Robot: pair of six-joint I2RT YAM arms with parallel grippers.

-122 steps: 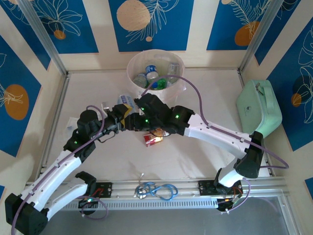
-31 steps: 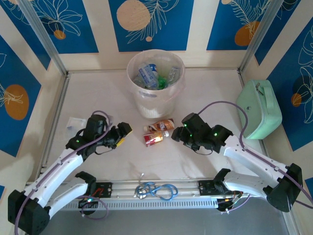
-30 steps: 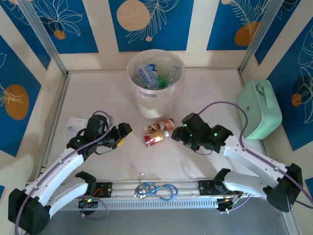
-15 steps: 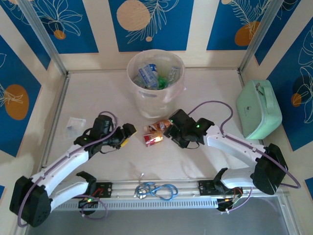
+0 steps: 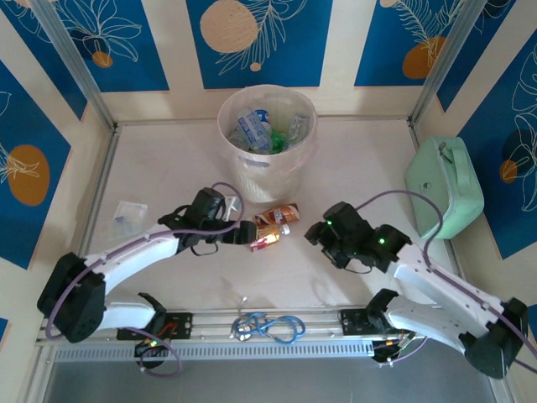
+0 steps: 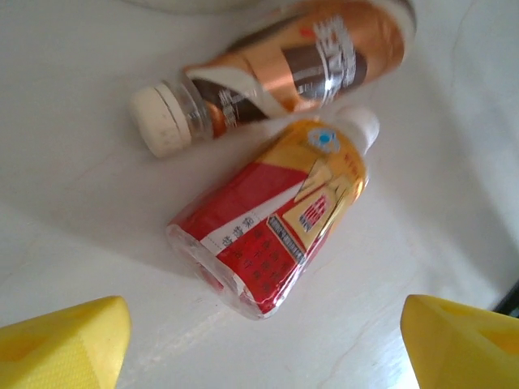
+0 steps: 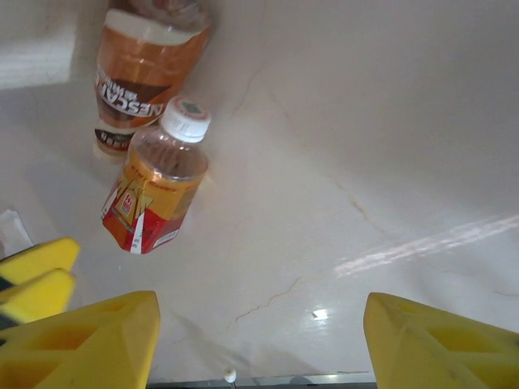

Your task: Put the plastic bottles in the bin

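Two plastic bottles lie on the table in front of the bin (image 5: 267, 159), a round white perforated bucket holding several more bottles (image 5: 262, 126). One has a red and yellow label (image 5: 264, 242) (image 6: 272, 239) (image 7: 152, 194). The other has a brown label (image 5: 279, 215) (image 6: 296, 69) (image 7: 146, 73). My left gripper (image 5: 247, 233) (image 6: 263, 348) is open, its yellow fingers (image 6: 65, 344) wide apart just short of the red bottle's base. My right gripper (image 5: 317, 236) (image 7: 259, 340) is open and empty over bare table, to the right of both bottles.
A mint-green case (image 5: 445, 189) stands at the right edge. A small clear wrapper (image 5: 130, 213) lies at the left. A blue loop (image 5: 270, 327) rests on the front rail between the arm bases. The left gripper's yellow fingers (image 7: 36, 279) show in the right wrist view.
My left gripper has moved right, up to the red-labelled bottle, and opened wider. My right gripper reached in to the bottles, then drew back to the right.
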